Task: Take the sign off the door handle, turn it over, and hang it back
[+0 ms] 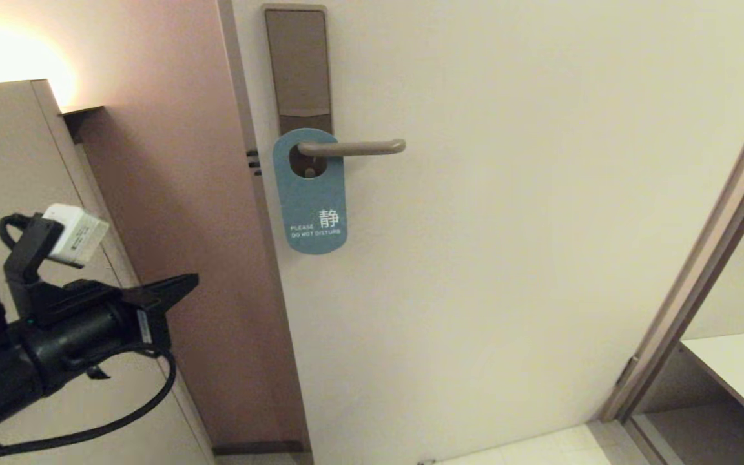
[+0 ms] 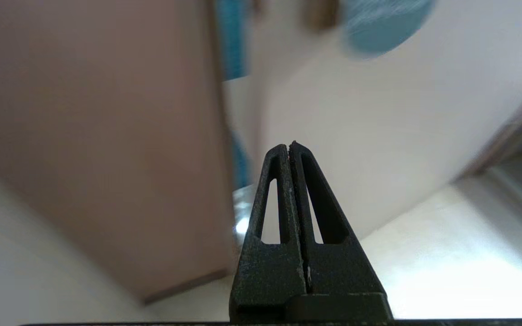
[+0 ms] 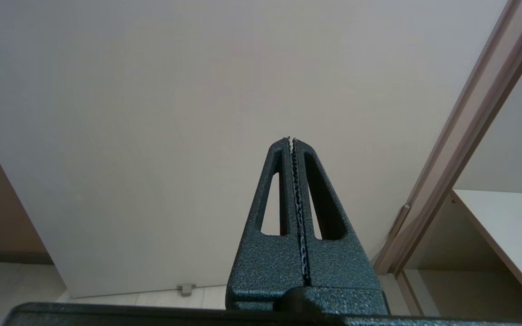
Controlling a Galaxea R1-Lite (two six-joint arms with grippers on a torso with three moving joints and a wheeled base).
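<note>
The left claw (image 1: 181, 283) is raised at the left of the head view, its black arm reaching up and rightward toward the door (image 1: 540, 258), fingers clenched together on nothing, well short of the sign. Farther right, the sign (image 1: 311, 200) hangs from the door handle (image 1: 352, 148), teal side out, reading "PLEASE DO NOT DISTURB", its oval hole looped over the lever beside the backplate (image 1: 298, 64). The right claw (image 3: 292, 141), seen only from its wrist, is clenched and empty, facing the door.
</note>
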